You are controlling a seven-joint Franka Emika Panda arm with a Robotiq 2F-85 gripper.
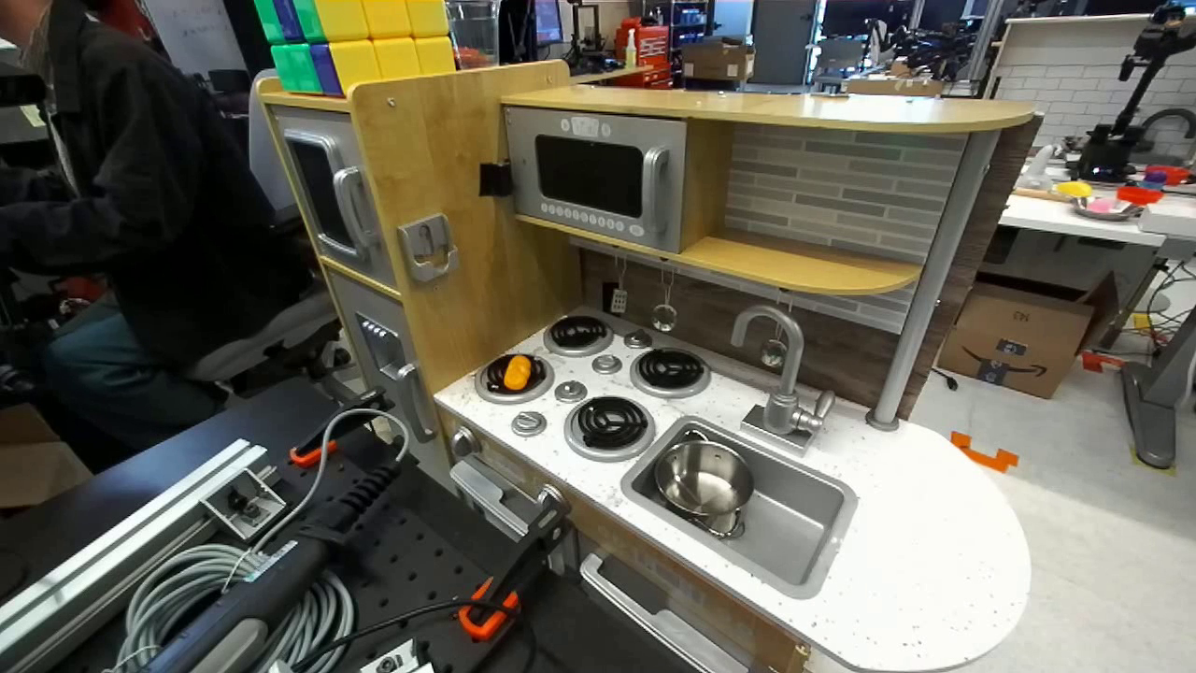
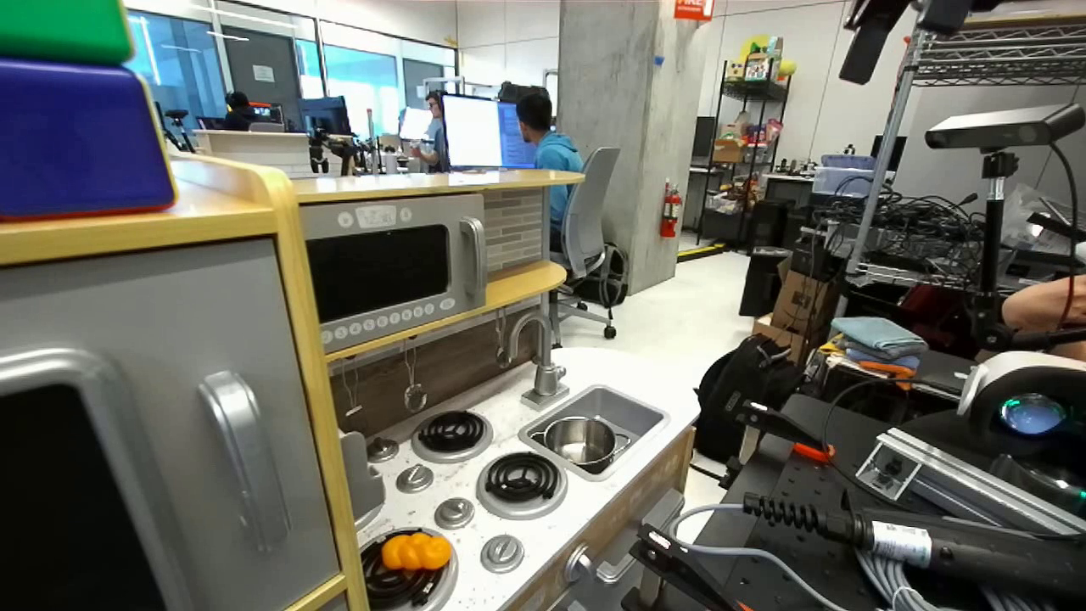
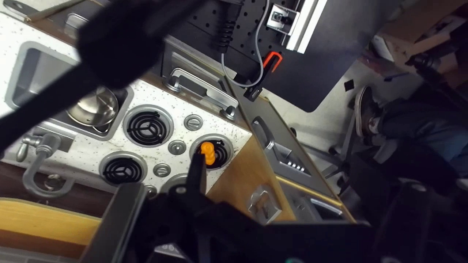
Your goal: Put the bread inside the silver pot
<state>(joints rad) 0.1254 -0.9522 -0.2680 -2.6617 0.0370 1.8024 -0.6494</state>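
A: Where was the small, lumpy, orange toy bread (image 1: 517,373) found?

B: It was seen resting on a round black coiled burner (image 1: 491,376), well apart from the rectangular grey steel sink basin (image 1: 804,509); a second black burner (image 1: 609,423) was set between the two, just beside the basin

A: How was the small, round, shiny silver metal pot (image 1: 703,477) placed?

B: It was contained in the basin, mouth upward, at the end nearest the burners, as was shown in both exterior views. A curved grey metal faucet (image 1: 790,365) was mounted just behind the basin, and a tall pale-wood cabinet (image 1: 448,168) was placed on the bread's far side from it

A: And what was made out of the black two-fingered gripper (image 3: 166,171)?

B: In the wrist view its fingers were parted, with a gap shown between the tips. One tip was seen across the edge of the bread's burner there, on the side facing the basin; it was held well above the burner
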